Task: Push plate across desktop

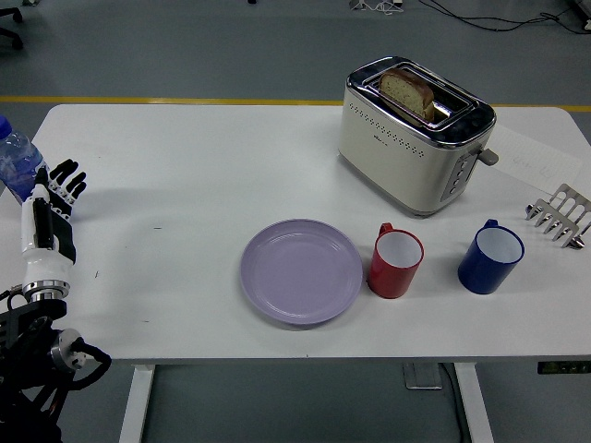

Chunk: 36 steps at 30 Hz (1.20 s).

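We see white desk, rounded corners, filling most of view; near edge runs along bottom. White desk legs visible below near edge, one left, one right. Beyond far edge we note grey floor, smooth, evenly lit, no hard shadows. Yellow line on floor runs just behind far edge of desk. Black cables lie on floor at top right. Dark chair base shows at top left corner.
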{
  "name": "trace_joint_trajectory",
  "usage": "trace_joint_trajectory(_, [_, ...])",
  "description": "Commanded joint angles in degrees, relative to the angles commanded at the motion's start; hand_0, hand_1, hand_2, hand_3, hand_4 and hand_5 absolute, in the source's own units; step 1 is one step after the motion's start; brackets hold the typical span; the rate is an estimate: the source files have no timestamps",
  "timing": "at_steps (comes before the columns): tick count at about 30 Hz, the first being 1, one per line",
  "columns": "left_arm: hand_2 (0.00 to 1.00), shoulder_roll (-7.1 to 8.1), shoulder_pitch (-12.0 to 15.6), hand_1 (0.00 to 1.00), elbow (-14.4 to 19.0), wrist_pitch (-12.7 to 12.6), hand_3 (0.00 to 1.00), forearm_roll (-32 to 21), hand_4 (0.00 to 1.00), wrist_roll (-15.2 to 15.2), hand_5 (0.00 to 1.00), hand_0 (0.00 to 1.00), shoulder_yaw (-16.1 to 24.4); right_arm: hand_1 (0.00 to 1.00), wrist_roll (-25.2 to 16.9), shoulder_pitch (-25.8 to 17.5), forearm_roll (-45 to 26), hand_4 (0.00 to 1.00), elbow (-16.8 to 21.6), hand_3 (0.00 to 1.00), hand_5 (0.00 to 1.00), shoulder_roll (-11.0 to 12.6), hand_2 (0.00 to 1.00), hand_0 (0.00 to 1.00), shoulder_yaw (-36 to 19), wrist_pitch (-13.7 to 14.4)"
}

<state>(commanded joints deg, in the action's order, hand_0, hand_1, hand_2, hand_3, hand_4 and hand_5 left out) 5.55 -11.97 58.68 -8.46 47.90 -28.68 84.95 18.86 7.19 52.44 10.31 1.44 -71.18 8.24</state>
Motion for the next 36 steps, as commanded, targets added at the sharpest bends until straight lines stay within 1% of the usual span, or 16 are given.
trace_joint_trajectory(2, [0.710, 0.14, 0.60, 0.695, 0.39, 0.95, 0.650, -0.90, 0.498, 1.09, 0.971, 0.632, 2.66, 0.478, 0.03, -0.01, 0.21, 0.181, 0.00, 0.545, 0.328, 0.02, 0.580, 0.516, -0.28, -0.01])
trace_joint_trajectory(4, [0.710, 0.09, 0.95, 0.695, 0.77, 2.56, 0.650, -2.44, 0.498, 2.85, 0.971, 0.632, 4.84, 0.478, 0.08, -0.03, 0.54, 0.181, 0.00, 0.545, 0.328, 0.03, 0.580, 0.516, -0.59, -0.05])
trace_joint_trajectory(5, [0.710, 0.11, 1.25, 0.695, 1.31, 3.78, 0.650, -3.40, 0.498, 4.41, 0.971, 0.632, 6.17, 0.478, 0.13, -0.06, 0.88, 0.181, 0.00, 0.545, 0.328, 0.03, 0.580, 0.516, -0.84, -0.07])
trace_joint_trajectory(6, [0.666, 0.11, 1.39, 0.643, 1.57, 4.54, 0.621, -3.89, 0.497, 5.54, 0.974, 0.523, 7.03, 0.478, 0.15, -0.07, 1.04, 0.181, 0.00, 0.545, 0.328, 0.02, 0.580, 0.516, -0.97, -0.09])
trace_joint_trajectory(8, [0.666, 0.22, 1.82, 0.643, 2.31, 6.37, 0.621, -5.40, 0.497, 7.96, 0.974, 0.523, 8.40, 0.478, 0.18, -0.14, 1.31, 0.181, 0.00, 0.545, 0.328, 0.03, 0.580, 0.516, -1.19, -0.10])
trace_joint_trajectory(11, [0.666, 0.39, 2.87, 0.643, 3.52, 10.34, 0.621, -9.57, 0.497, 13.86, 0.974, 0.523, 10.59, 0.478, 0.21, -0.29, 1.75, 0.181, 0.00, 0.545, 0.328, 0.04, 0.580, 0.516, -1.55, -0.13])
trace_joint_trajectory(12, [0.677, 0.42, 3.38, 0.660, 3.86, 12.07, 0.634, -11.51, 0.497, 15.97, 0.978, 0.552, 11.53, 0.478, 0.21, -0.33, 1.85, 0.180, 0.00, 0.544, 0.329, 0.05, 0.580, 0.516, -1.62, -0.14])
trace_joint_trajectory(13, [0.677, 0.43, 3.64, 0.660, 4.00, 12.90, 0.634, -12.60, 0.497, 17.47, 0.978, 0.552, 11.93, 0.478, 0.20, -0.34, 1.86, 0.180, 0.00, 0.544, 0.329, 0.05, 0.580, 0.516, -1.64, -0.14])
trace_joint_trajectory(15, [0.677, 0.36, 4.62, 0.660, 4.49, 16.16, 0.634, -17.09, 0.497, 21.83, 0.978, 0.552, 13.39, 0.478, 0.15, -0.30, 1.74, 0.180, 0.00, 0.544, 0.329, 0.04, 0.580, 0.516, -1.64, -0.13])
trace_joint_trajectory(16, [0.677, 0.33, 4.83, 0.660, 4.60, 16.94, 0.634, -18.66, 0.497, 23.08, 0.978, 0.552, 13.68, 0.478, 0.13, -0.29, 1.69, 0.180, 0.00, 0.544, 0.329, 0.03, 0.580, 0.516, -1.63, -0.12])
trace_joint_trajectory(19, [0.681, 0.17, 5.37, 0.668, 5.06, 18.52, 0.644, -21.88, 0.497, 25.39, 0.979, 0.558, 14.42, 0.478, 0.10, -0.23, 1.51, 0.177, 0.00, 0.544, 0.332, 0.02, 0.580, 0.516, -1.63, -0.10])
trace_joint_trajectory(20, [0.681, 0.10, 5.71, 0.668, 5.23, 19.57, 0.644, -23.38, 0.497, 26.55, 0.979, 0.558, 14.87, 0.478, 0.09, -0.19, 1.54, 0.177, 0.00, 0.544, 0.332, 0.02, 0.580, 0.516, -1.69, -0.11])
trace_joint_trajectory(24, [0.684, 0.01, 6.06, 0.672, 5.40, 21.01, 0.652, -25.80, 0.496, 28.26, 0.982, 0.557, 15.56, 0.478, 0.11, 0.00, 1.74, 0.176, 0.00, 0.544, 0.331, -0.01, 0.580, 0.516, -1.80, -0.12])
trace_joint_trajectory(27, [0.684, 0.02, 6.15, 0.672, 5.39, 21.81, 0.652, -25.86, 0.496, 29.14, 0.982, 0.557, 15.78, 0.478, 0.20, 0.14, 2.07, 0.176, 0.00, 0.544, 0.331, -0.06, 0.580, 0.516, -1.95, -0.12])
trace_joint_trajectory(36, [0.684, -0.32, 6.27, 0.673, 5.22, 22.34, 0.656, -25.38, 0.502, 29.57, 0.990, 0.552, 16.42, 0.477, 0.34, 0.61, 2.36, 0.174, 0.00, 0.544, 0.330, -0.19, 0.580, 0.515, -1.98, -0.08])
